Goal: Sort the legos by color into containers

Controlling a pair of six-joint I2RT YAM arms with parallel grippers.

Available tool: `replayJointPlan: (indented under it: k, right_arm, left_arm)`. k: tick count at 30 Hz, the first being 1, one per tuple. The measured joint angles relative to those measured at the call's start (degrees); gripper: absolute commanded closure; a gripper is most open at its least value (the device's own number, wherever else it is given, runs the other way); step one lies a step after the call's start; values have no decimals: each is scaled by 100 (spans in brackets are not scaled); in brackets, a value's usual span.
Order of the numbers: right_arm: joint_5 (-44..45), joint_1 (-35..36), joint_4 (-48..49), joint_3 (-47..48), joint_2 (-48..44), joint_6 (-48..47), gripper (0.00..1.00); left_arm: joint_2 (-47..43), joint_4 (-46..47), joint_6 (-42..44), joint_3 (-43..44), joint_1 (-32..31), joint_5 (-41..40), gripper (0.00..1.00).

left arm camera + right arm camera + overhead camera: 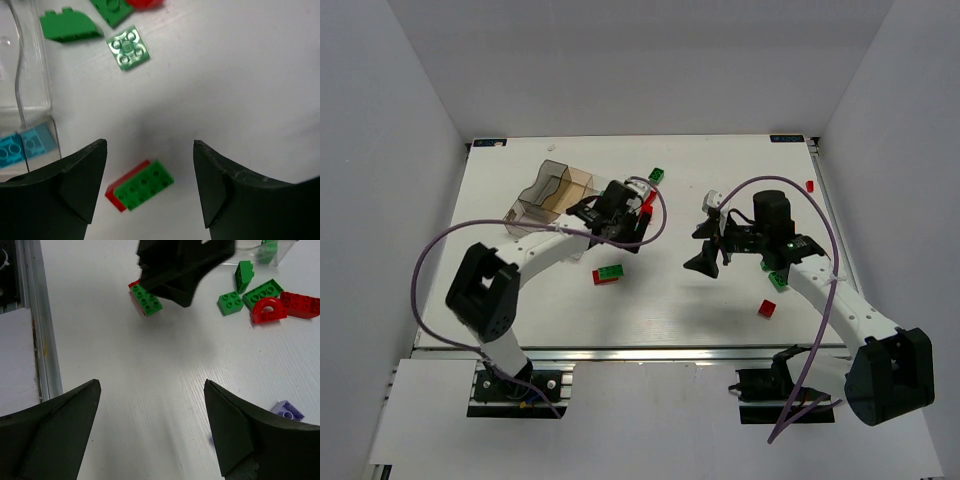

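Green on top and red below, a two-brick stack [140, 186] lies on the white table [240, 90]. In the left wrist view it is at the bottom centre, in the gap between the two dark fingers of the left gripper [150, 160]. These jaws stand wide apart, they do not touch the stack and they hold nothing. The green brick is long, has two rows of studs and lies diagonally; the red one shows only as a thin edge at its left side.

At the left edge of the same view is the clear tray [30, 100], with cyan bricks [20, 145] inside one compartment. In the upper left, a green sloped brick [67, 25] and a green square plate [128, 47] lie on the table near the tray.

The right gripper [151, 390] is also spread wide and empty, over bare table. A light purple brick [286, 410] lies just beside its right finger, and a red arch [268, 310] lies among other bricks in the upper right of that view.

To the right of the stack the table is bare. On the left of the right wrist view, a metal rail [35, 315] marks the table edge.
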Motion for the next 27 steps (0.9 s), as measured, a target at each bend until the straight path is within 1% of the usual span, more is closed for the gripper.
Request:
replayJointPlan:
  k: [5, 10, 13, 16, 18, 21, 22, 25, 26, 27]
  right_arm:
    - [125, -31, 50, -70, -2, 96, 11]
    - [146, -52, 125, -155, -111, 120, 11]
    - [153, -63, 166, -208, -273, 120, 11]
    - [175, -68, 177, -227, -426, 118, 11]
    - [192, -68, 205, -227, -490, 111, 11]
    - [225, -68, 216, -229, -505, 107, 11]
    - [236, -68, 216, -229, -505, 107, 11]
    - [251, -68, 216, -229, -505, 105, 11]
    - [254, -68, 214, -229, -505, 105, 11]
    - [254, -70, 216, -229, -505, 105, 11]
  left_arm:
    - [1224, -153, -376, 1062, -39, -551, 16]
    - [2221, -337, -649, 1777, -70, -852, 14]
    - [2575, -413, -765, 1985, -81, -981, 14]
    - [2632, -442, -850, 2153, -83, -1108, 16]
    - [2634, -448, -892, 2205, -81, -1169, 18]
    - [2688, -428, -946, 2260, -46, -1213, 27]
    - [2723, -422, -970, 2275, -35, -1215, 33]
    - [2813, -382, -1027, 2295, 0, -1211, 44]
    - [2815, -372, -1045, 2310, 7, -1220, 50]
    - [2817, -363, -1054, 2310, 9, -1222, 52]
